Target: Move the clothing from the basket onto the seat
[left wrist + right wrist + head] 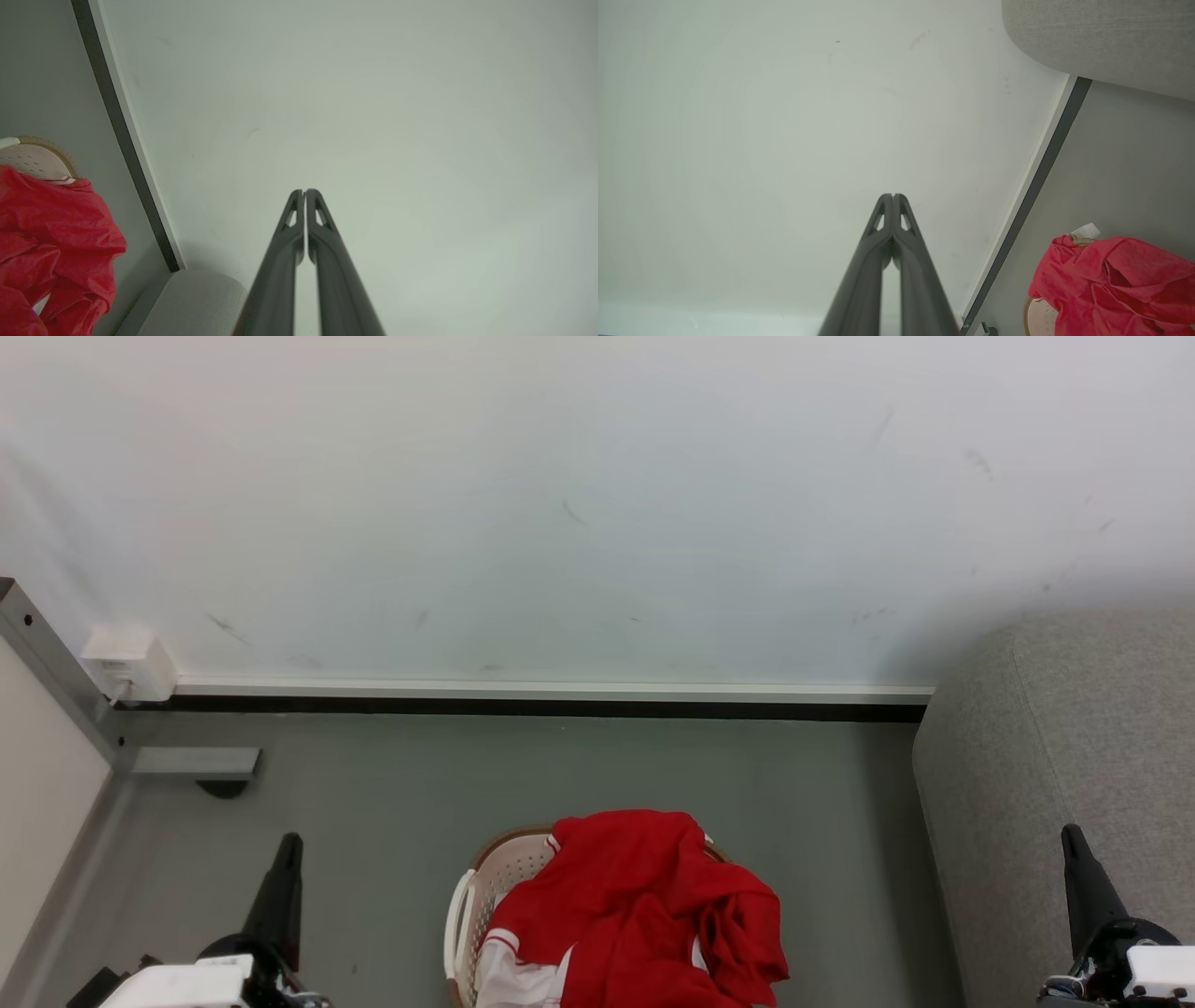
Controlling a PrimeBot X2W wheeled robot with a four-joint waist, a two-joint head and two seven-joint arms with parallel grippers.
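On the floor [392, 821], the red clothing [635, 905] heaps over the basket [499, 873], with the sofa [1046, 756] to its right. The left claw [304, 193] and right claw [893, 197] are pinched closed, empty. Pickup seems not yet begun; next, a claw must open and descend onto the fabric.
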